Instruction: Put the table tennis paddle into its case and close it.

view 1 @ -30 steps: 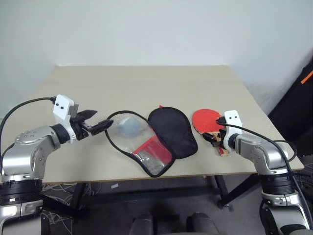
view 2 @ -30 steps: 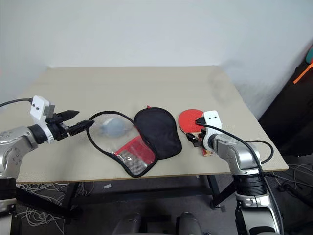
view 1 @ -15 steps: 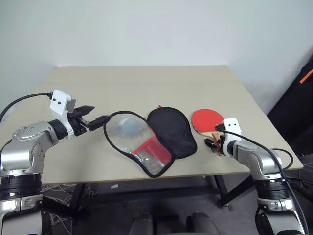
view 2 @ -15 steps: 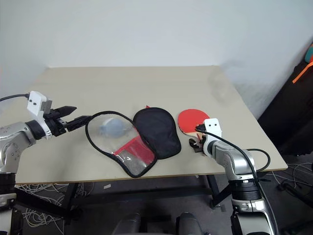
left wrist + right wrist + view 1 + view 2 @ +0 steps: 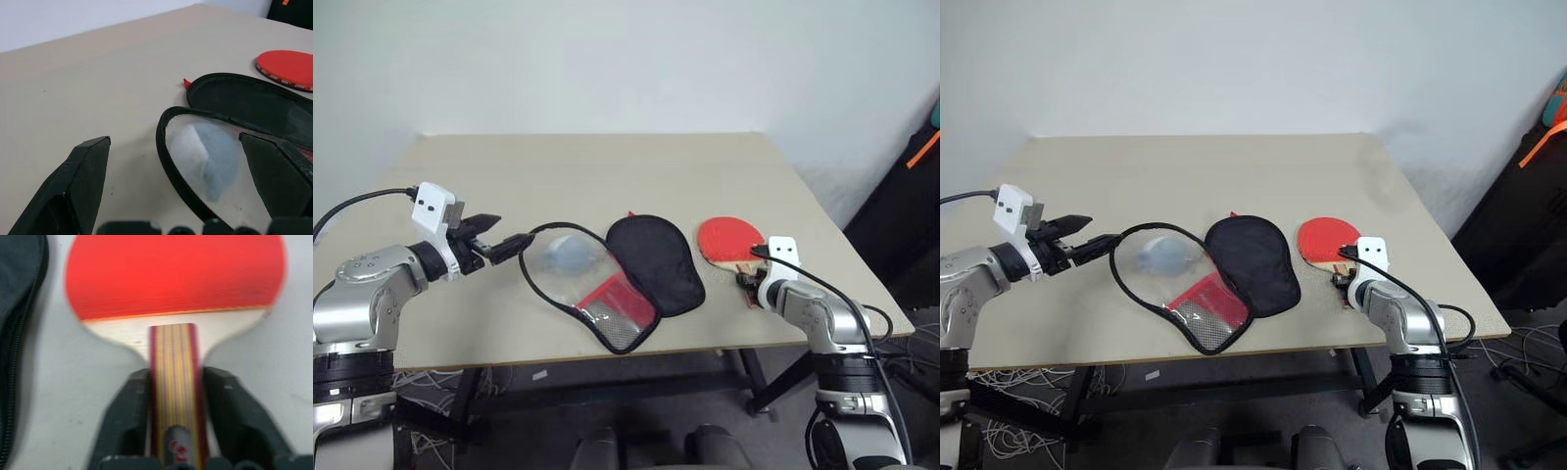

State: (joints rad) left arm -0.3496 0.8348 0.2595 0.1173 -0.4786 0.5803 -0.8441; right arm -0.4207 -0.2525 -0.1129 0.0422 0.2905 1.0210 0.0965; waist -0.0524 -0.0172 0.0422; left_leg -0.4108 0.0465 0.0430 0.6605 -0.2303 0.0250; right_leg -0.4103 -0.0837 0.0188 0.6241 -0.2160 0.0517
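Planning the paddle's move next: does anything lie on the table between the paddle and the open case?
Nothing visible: bare table separates the paddle, its handle between the right gripper's fingers, from the open case. A whitish-grey lump sits under the clear flap.

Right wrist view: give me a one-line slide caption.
Right gripper closed on the handle of the red-faced table tennis paddle lying on the table.

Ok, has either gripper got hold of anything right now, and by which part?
The right gripper is shut on the table tennis paddle, its fingers pressing either side of the striped handle just below the blade. The left gripper is open, holding nothing.
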